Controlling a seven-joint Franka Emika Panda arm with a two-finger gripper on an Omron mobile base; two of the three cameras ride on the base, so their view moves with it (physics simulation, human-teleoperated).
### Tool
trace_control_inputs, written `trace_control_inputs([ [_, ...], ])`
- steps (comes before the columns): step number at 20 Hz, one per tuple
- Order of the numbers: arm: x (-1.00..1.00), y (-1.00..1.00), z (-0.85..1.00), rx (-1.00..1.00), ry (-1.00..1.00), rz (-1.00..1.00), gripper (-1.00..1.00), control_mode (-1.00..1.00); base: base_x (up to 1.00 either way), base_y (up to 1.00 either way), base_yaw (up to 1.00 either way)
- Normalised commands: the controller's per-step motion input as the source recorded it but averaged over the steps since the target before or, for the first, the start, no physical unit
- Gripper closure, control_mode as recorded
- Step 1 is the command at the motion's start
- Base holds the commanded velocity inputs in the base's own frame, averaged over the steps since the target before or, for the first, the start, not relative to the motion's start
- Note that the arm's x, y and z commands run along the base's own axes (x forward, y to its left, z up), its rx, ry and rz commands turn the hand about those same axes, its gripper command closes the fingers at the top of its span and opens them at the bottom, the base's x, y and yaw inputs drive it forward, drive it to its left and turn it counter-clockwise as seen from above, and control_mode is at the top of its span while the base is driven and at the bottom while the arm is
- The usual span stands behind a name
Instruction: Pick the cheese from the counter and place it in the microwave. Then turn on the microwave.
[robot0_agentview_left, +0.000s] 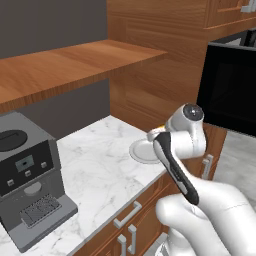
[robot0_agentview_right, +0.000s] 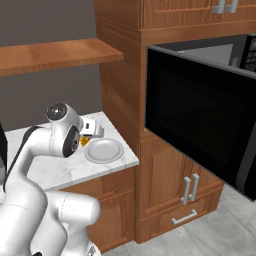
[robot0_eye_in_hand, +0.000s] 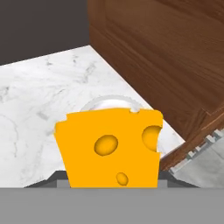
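the gripper (robot0_agentview_right: 93, 131) holds the cheese (robot0_eye_in_hand: 111, 148) between its fingers, lifted above the counter (robot0_agentview_left: 100, 170) near its right end. just beneath and beside it sits a round grey plate (robot0_agentview_right: 104, 150). the microwave (robot0_agentview_right: 200, 125) stands to the right with its door swung open. a coffee machine (robot0_agentview_left: 30, 180) sits far left on the counter.
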Motion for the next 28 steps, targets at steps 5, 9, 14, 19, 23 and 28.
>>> trace_control_inputs([
  [5, -0.34, -0.01, 0.45, 0.0, -0.04, 0.01, 1.0, -1.0, 0.0, 0.0, 0.0],
  [9, -0.3, 0.0, 0.41, 0.0, -0.06, 0.01, 1.0, -1.0, 0.0, 0.0, 0.0],
  [14, -0.31, 0.0, 0.37, 0.0, -0.09, 0.02, 1.0, -1.0, 0.0, 0.0, 0.0],
  [19, -0.34, 0.0, 0.37, 0.0, -0.05, 0.01, 1.0, -1.0, 0.0, 0.0, 0.0],
  [23, -0.33, 0.0, 0.33, 0.0, -0.04, 0.0, 1.0, -1.0, 0.0, 0.0, 0.0],
  [28, -0.29, -0.02, 0.29, 0.0, -0.03, 0.0, 1.0, -1.0, 0.0, 0.0, 0.0],
])
